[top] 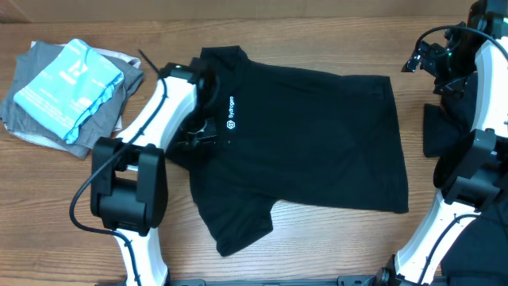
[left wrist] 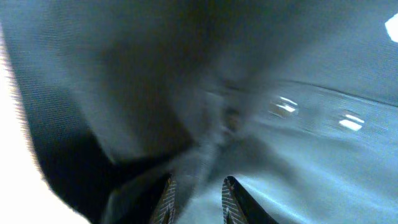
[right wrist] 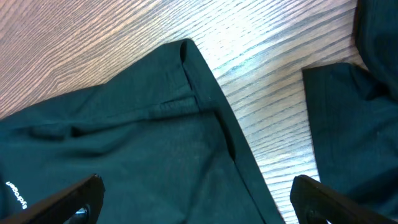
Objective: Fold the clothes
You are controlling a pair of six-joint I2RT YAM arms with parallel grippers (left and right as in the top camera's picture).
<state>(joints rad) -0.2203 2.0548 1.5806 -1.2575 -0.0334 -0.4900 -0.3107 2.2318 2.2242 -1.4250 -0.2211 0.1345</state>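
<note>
With the black T-shirt [top: 317, 135] spread at frame centre on the bench [top: 317, 246], the left tool [left wrist: 198, 190], narrow at its collar with the grip unclear through blur, should pinch firmly before lifting, while the right tool [right wrist: 196, 202] hangs wide above a hem corner.

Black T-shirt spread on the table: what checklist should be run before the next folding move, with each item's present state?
1. T-shirt spread out on table: ok.
2. Fabric between left jaws near the collar: ok, though wrist view is blurred.
3. Left jaws fully clamped: cannot tell.
4. Right jaws open, holding nothing: ok.
5. Grey and blue pile apart from T-shirt: ok.
6. Other black garment apart from T-shirt: ok.
</note>
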